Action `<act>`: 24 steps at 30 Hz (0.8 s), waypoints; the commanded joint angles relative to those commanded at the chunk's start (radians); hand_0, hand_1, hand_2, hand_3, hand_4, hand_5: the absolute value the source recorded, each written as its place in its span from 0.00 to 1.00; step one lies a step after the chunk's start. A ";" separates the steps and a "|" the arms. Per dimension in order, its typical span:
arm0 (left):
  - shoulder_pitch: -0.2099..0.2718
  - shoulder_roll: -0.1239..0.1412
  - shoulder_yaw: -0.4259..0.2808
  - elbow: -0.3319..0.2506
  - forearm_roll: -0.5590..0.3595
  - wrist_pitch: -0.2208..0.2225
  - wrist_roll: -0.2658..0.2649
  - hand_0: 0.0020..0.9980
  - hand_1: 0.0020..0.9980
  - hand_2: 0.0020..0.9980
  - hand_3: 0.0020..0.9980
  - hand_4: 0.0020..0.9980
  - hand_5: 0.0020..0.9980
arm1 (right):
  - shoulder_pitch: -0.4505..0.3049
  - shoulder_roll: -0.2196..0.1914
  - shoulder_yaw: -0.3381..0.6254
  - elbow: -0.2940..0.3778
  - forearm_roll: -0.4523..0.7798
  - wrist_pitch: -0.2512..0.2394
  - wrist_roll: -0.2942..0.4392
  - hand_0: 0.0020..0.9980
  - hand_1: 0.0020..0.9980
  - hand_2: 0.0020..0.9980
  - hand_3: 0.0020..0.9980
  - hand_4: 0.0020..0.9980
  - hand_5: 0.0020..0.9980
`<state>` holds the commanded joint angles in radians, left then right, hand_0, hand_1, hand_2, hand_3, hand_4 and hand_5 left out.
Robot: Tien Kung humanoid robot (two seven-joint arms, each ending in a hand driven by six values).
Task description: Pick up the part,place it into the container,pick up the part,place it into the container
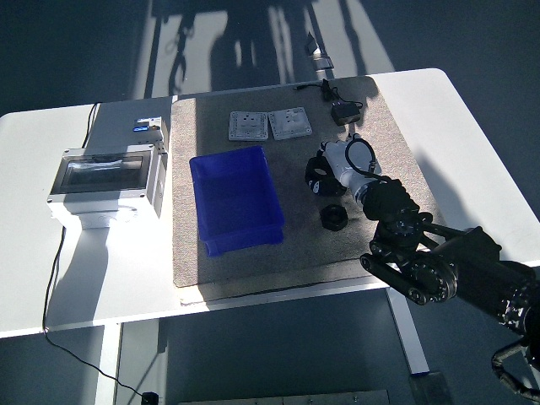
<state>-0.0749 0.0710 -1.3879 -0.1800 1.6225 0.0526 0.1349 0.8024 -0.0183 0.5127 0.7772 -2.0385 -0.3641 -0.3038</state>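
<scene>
White-and-black right hand with a looped black cable over the brown felt mat, just right of the empty blue rectangular plastic bin, its dark fingers reaching left and forward, grip impossible to tell. Small black ring-shaped nut loose on the mat near the hand. Farther out, two grey square switch plates side by side behind the bin, a black adapter with cord at the mat's far right, and a grey clear-lidded electrical box on the white desk to the left.
</scene>
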 joint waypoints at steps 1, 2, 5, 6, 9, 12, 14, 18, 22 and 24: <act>0.000 0.000 0.000 0.000 -0.001 0.000 0.000 0.67 0.67 0.64 0.43 0.74 0.82 | 0.001 -0.002 0.001 0.007 0.003 -0.006 0.003 0.90 0.47 0.48 0.53 0.33 0.11; 0.001 0.000 0.000 0.000 -0.001 0.000 0.000 0.67 0.67 0.64 0.43 0.74 0.82 | 0.003 -0.005 0.001 0.018 0.008 -0.016 0.007 0.90 0.47 0.48 0.53 0.33 0.11; 0.001 0.000 -0.003 0.000 0.004 -0.001 0.002 0.67 0.67 0.64 0.43 0.74 0.82 | 0.012 -0.018 -0.003 0.071 0.033 -0.060 0.028 0.90 0.47 0.48 0.53 0.33 0.11; 0.001 0.000 -0.004 0.000 0.005 -0.001 0.002 0.67 0.67 0.64 0.43 0.74 0.82 | 0.015 -0.022 -0.006 0.092 0.043 -0.075 0.035 0.90 0.47 0.48 0.53 0.33 0.11; 0.001 0.001 -0.004 0.000 0.005 -0.002 0.003 0.67 0.67 0.64 0.43 0.74 0.82 | 0.020 -0.037 -0.036 0.168 0.104 -0.122 0.057 0.88 0.49 0.47 0.53 0.29 0.08; 0.001 0.002 -0.012 0.000 0.015 -0.002 0.002 0.67 0.67 0.64 0.43 0.74 0.82 | 0.020 -0.036 -0.086 0.238 0.163 -0.148 0.070 0.88 0.49 0.47 0.53 0.29 0.08; 0.001 0.003 -0.016 0.000 0.021 -0.002 0.001 0.67 0.67 0.64 0.43 0.74 0.83 | 0.017 -0.032 -0.118 0.276 0.188 -0.152 0.074 0.87 0.49 0.47 0.54 0.28 0.08; 0.003 0.005 -0.019 0.000 0.020 0.000 -0.001 0.67 0.67 0.64 0.43 0.74 0.83 | 0.009 -0.025 -0.196 0.350 0.164 -0.098 0.080 0.87 0.49 0.47 0.54 0.28 0.08; 0.007 0.006 -0.020 0.000 0.017 0.001 -0.002 0.67 0.67 0.64 0.42 0.75 0.83 | 0.007 -0.026 -0.211 0.363 0.141 -0.031 0.063 0.87 0.51 0.49 0.55 0.29 0.09; 0.008 0.006 -0.023 0.000 0.018 0.001 -0.003 0.67 0.67 0.64 0.42 0.75 0.83 | 0.007 -0.025 -0.212 0.360 0.134 -0.011 0.053 0.87 0.51 0.49 0.55 0.29 0.09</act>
<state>-0.0674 0.0765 -1.4111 -0.1800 1.6404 0.0540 0.1320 0.8097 -0.0435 0.3011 1.1368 -1.9049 -0.3751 -0.2508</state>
